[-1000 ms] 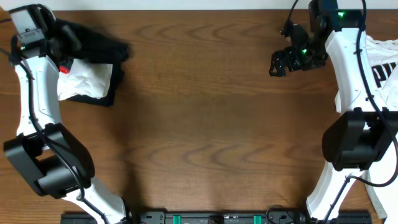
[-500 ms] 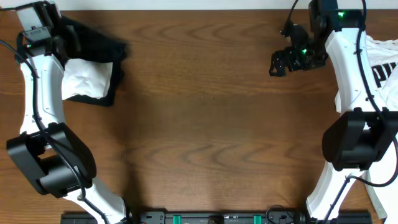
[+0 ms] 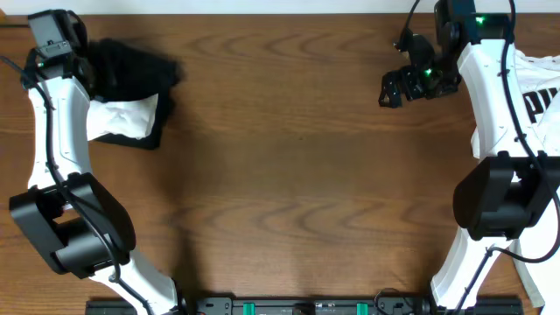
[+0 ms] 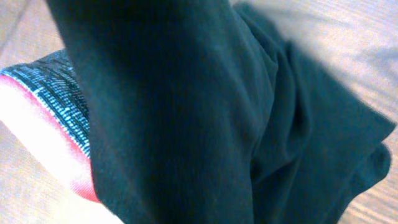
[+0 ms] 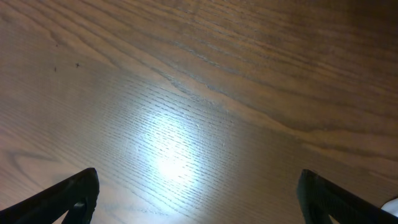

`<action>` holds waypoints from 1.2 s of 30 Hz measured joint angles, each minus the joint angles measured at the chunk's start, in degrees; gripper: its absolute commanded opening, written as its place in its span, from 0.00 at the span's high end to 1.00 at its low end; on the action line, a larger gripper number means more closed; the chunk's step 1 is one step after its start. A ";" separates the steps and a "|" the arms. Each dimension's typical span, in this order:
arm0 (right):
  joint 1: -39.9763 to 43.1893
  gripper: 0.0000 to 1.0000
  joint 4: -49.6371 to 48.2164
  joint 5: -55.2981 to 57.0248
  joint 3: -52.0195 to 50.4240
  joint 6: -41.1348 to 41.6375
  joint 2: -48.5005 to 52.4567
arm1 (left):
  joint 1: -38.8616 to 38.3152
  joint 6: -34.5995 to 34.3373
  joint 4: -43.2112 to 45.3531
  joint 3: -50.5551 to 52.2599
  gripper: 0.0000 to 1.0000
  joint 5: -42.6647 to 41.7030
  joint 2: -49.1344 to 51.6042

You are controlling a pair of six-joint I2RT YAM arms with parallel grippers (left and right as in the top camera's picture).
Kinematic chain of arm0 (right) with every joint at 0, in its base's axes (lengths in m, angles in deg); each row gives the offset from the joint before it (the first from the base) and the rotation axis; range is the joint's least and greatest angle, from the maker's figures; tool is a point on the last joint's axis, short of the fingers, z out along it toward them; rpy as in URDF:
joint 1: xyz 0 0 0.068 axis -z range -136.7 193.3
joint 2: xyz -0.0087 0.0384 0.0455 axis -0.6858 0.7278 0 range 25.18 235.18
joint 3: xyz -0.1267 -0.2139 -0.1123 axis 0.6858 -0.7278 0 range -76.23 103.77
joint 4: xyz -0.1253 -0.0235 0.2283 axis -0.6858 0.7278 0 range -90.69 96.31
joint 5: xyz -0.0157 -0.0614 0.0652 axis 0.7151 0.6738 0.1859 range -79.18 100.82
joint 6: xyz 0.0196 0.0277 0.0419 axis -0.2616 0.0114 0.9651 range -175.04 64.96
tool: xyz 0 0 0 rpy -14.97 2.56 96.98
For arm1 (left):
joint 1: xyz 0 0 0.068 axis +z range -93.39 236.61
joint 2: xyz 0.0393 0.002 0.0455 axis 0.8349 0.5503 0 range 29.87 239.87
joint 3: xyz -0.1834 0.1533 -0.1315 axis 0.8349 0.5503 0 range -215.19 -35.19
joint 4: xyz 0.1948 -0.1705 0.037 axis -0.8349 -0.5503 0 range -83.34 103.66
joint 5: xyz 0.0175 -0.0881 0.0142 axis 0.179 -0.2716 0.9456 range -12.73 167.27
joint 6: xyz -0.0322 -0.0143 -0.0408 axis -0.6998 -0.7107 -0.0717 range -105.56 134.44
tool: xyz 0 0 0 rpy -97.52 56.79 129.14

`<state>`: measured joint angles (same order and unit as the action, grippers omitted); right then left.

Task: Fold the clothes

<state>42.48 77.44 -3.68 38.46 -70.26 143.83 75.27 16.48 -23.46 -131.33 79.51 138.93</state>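
Leggings (image 3: 133,66), soft, black, apparently bunched

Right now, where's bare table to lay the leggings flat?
The whole table centre is bare, bordered by the black leggings and white cloth at far left and the white T-shirt at far right. Crowded: that far-left pile and the right edge.

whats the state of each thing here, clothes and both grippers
black leggings: bunched up at far left, unfolded, overlapping the white cloth's top
white folded cloth: folded, lying flat
white T-shirt: rumpled at the right edge, untouched
left gripper: shut on the black leggings
right gripper: open, empty, above the bare table
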 measured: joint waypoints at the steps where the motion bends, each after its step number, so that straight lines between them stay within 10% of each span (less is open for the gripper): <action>1: 0.00 0.01 -0.02 0.00 0.00 0.00 0.00 | 0.04 -1.07 -1.40 0.00 0.94 0.33 0.00; 12: 0.00 0.01 0.00 0.00 0.00 0.00 0.00 | 2.78 -17.49 -14.08 0.00 0.93 1.42 0.00; 14: 0.00 0.01 -0.02 0.00 0.00 0.00 0.00 | 3.28 -20.09 -14.64 0.00 0.83 1.42 -0.04; 18: 0.00 0.01 0.00 0.00 0.00 0.00 0.00 | 3.43 -22.88 -15.02 0.24 0.26 1.60 -0.17; 23: 0.00 0.01 0.00 0.00 0.00 0.00 0.00 | 3.43 -24.52 -15.12 0.92 0.12 1.68 -0.31; 34: 0.00 0.01 0.00 0.00 0.00 0.00 0.00 | 3.98 -24.72 -15.63 -1.09 0.09 -1.20 -7.61; 36: 0.00 0.01 -0.02 0.00 0.00 0.00 0.00 | 3.98 -25.09 -15.41 -1.68 0.32 -1.95 -11.45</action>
<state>42.48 77.42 -3.68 38.46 -70.26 143.83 79.24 -8.61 -38.87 -133.01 77.57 127.47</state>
